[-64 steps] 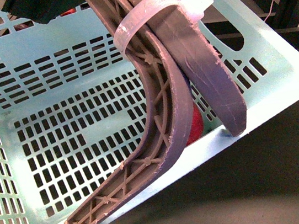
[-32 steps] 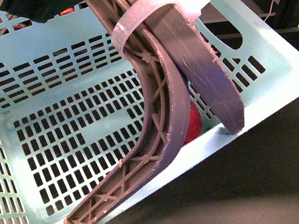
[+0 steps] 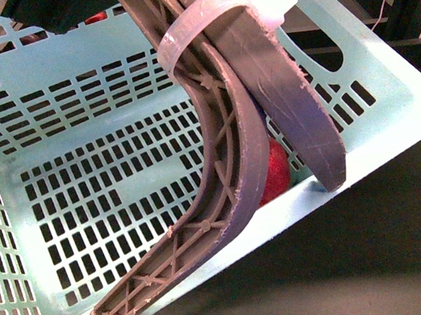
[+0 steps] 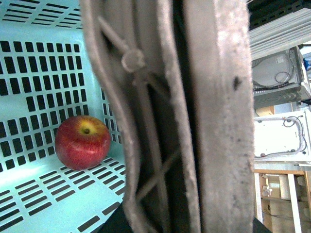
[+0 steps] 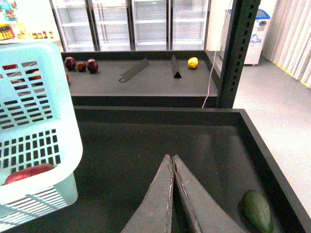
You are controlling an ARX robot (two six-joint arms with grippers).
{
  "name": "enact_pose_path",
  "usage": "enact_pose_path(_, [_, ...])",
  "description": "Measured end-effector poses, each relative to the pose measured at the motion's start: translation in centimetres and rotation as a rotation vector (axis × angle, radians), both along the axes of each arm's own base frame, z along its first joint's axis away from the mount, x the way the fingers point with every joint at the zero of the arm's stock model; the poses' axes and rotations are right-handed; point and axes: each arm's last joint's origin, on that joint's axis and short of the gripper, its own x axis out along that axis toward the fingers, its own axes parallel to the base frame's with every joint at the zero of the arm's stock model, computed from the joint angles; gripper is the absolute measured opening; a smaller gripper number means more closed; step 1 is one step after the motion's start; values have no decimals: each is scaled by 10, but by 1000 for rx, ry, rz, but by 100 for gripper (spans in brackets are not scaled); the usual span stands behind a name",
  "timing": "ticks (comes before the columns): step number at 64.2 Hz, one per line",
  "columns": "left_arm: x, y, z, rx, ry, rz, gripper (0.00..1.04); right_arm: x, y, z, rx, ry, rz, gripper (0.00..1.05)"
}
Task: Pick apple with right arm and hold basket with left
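Note:
The pale mint-blue basket [image 3: 377, 114] fills the front view, tilted, its two brown ribbed handles [image 3: 229, 123] bound together by a white tie. My left gripper [image 4: 184, 227] is shut on these handles, which hide its jaws in the left wrist view. The red apple [image 4: 82, 142] lies on the basket floor in a corner; it also shows in the front view [image 3: 275, 170], partly behind a handle. My right gripper [image 5: 172, 158] is shut and empty over a dark bin, to the right of the basket [image 5: 43, 121]. The apple [image 5: 29, 173] shows over the basket's rim.
A green avocado [image 5: 257, 211] lies in the dark bin's near right corner. Dark purple-red fruits [image 5: 81, 64] and a yellow lemon [image 5: 193, 62] sit on the shelf behind. A black upright post [image 5: 238, 48] stands at the bin's far right corner.
The basket has swayed slightly in my left gripper's hold. The apple shows a little more beside the handle.

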Motion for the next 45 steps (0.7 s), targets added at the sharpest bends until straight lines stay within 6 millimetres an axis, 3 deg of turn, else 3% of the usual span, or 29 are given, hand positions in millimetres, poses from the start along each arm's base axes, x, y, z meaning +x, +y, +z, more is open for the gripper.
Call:
enact_pose_path(4, [0, 0, 0, 3, -2, 1, 15, 0, 0, 0, -1, 0, 0, 5])
enact_pose_path(14, [0, 0, 0, 3, -3, 2, 15, 0, 0, 0, -1, 0, 0, 35])
enact_pose_path(37, [0, 0, 0, 3, -2, 1, 15, 0, 0, 0, -1, 0, 0, 92])
enact_pose_path(40, [0, 0, 0, 2, -2, 1, 15, 0, 0, 0, 0, 0, 0, 97])
enact_pose_path(45, [0, 0, 0, 3, -2, 2, 15, 0, 0, 0, 0, 0, 0, 96])
